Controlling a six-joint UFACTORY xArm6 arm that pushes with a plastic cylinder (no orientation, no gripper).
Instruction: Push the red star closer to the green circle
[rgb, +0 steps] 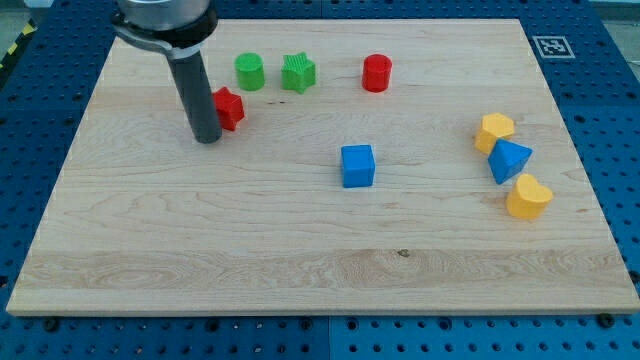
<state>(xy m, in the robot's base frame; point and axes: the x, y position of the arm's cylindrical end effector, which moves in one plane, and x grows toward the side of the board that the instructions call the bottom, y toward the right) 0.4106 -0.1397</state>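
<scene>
The red star (230, 108) lies at the board's upper left, partly hidden behind the rod. The green circle (250, 72) stands just above and to the right of it, a small gap apart. My tip (207, 139) rests on the board at the star's lower left, touching or nearly touching it. The dark rod rises from the tip to the view's top.
A green star (298, 73) sits right of the green circle. A red cylinder (376, 73) is further right. A blue cube (357, 166) is at mid-board. A yellow hexagon (494, 131), blue triangle (509, 160) and yellow heart (527, 197) cluster at the right.
</scene>
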